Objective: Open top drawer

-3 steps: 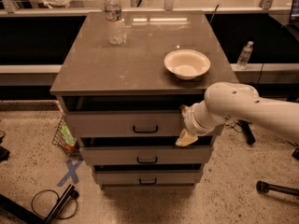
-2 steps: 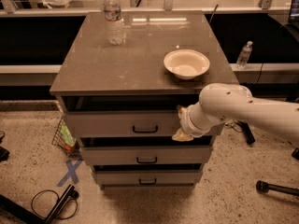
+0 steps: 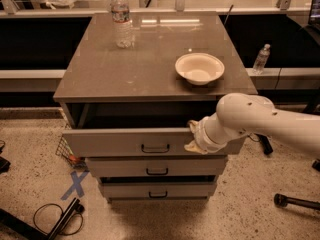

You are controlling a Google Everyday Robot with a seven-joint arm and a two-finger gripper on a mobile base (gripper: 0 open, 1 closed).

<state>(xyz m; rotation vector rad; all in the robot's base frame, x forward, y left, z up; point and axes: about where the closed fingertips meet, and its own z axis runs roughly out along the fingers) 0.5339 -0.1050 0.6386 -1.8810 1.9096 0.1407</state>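
Top drawer: uppermost of three in the front of the desk, partly out, with a dark gap showing between drawer front and desk top. End effector: at the upper edge of the drawer front, right of the black bar handle and clear of it. Degree of opening: partial; hold on the panel: gripper closed over its top edge. Judged step: drawing the drawer outward, with travel apparently remaining. Pull straight back along the slide axis, toward the base, at low and even speed. Expect an off-centre load from contact well right of the handle. Watch for racking, i.e. the left end of the front lagging behind the right. On binding, ease off and re-square before pulling again. Avoid downward pressure on the front edge, to spare the slides. Avoid any lift into the overhanging desk top, to prevent jolting the water bottle at the rear left and the bowl near the right front corner. Leave the two lower drawers untouched. Stop short of the end stop.
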